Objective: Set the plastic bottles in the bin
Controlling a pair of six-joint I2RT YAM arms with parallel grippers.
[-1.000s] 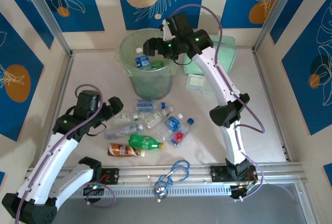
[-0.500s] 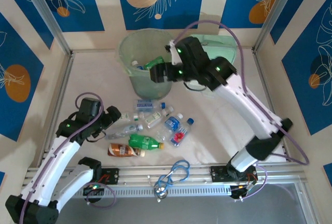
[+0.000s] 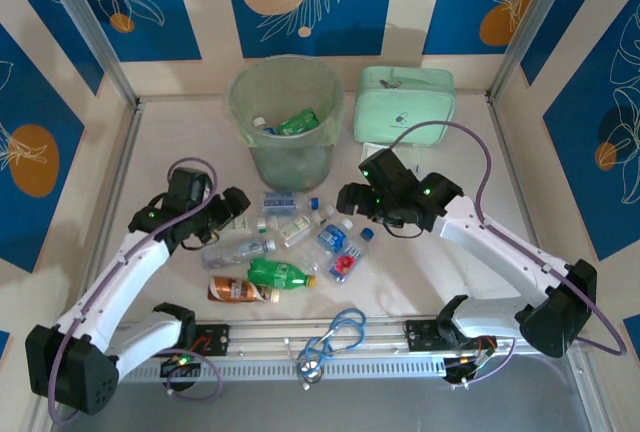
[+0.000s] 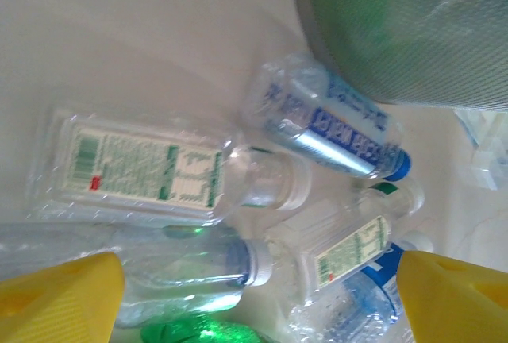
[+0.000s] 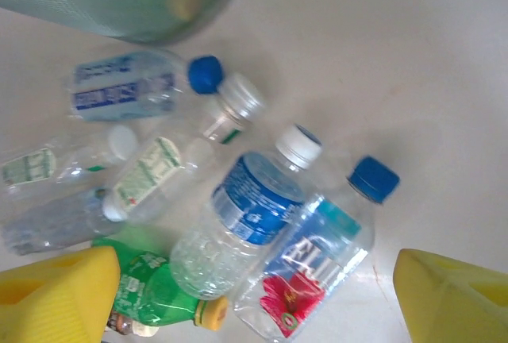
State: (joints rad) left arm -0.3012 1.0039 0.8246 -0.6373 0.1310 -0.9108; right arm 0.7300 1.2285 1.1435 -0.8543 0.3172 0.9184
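Lying on their sides on the counter (image 3: 180,152) are eight bottles (image 3: 296,228), bunched at 6 o'clock from the bin (image 3: 244,102).

Little writing can be read. In the right wrist view the red-flower bottle (image 5: 308,267) bears white capitals on blue that look like "FIJI". The blue-label bottle (image 4: 337,125) at the bin's foot carries white capitals too blurred to read surely. The flat bottle (image 4: 143,170) has a white-and-green label with fine print and a barcode, all illegible.

By kind, the eight are:
- two clear ones with blue caps (the red-flower and blue-label bottles)
- one white-cap bottle (image 5: 246,212) with a blue label
- three other clear ones, the flat bottle among them
- one green bottle (image 3: 280,273)
- one brown bottle (image 3: 238,290)

Inside the bin lies a second green one (image 3: 298,124), with something white-capped beside it that I cannot make out.

In the top view the green, brown and blue-label bottles each lie along the 9-to-3 line with their caps toward 3 o'clock. The red-flower and white-cap bottles lie side by side, caps toward 1 o'clock.

The left fingers (image 4: 63,295) are spread wide and grip nothing, hovering at the bunch's 9 o'clock side. The right fingers (image 5: 55,291) are likewise spread and empty, at its 2 o'clock side.

A mint case (image 3: 405,102) sits at 3 o'clock from the bin, and a blue cord (image 3: 338,336) lies at 6 o'clock from the bunch.
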